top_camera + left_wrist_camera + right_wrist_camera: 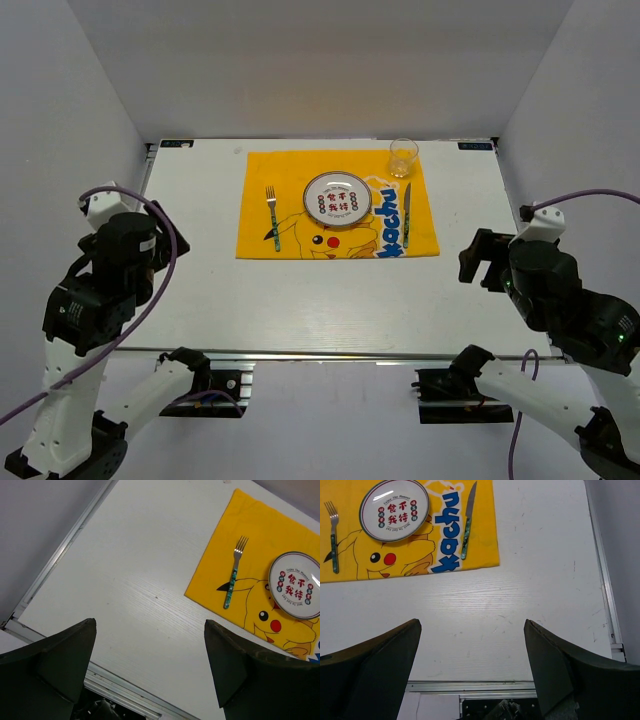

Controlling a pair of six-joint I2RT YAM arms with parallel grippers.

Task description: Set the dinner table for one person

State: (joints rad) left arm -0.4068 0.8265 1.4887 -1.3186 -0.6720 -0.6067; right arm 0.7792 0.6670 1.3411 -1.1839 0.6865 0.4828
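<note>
The left claw point(150, 625) hangs above the white counter point(125, 580) with its two fingers wide apart and nothing between them; bare counter lies right under it. Ahead of it and off to its right a yellow Pikachu mat point(215, 565) lies flat on the counter. A fork point(233, 572) lies along the mat's side nearest this claw, and a round printed plate point(296, 585) sits beyond the fork, further right. The right claw point(472, 623) is likewise spread, gripping nothing, over bare counter. Ahead of it and slightly left a knife point(468, 520) lies on the mat, tip pointing away; the plate sits further left. A glass point(403, 157) stands beyond the knife's tip, at the mat's far corner
</note>
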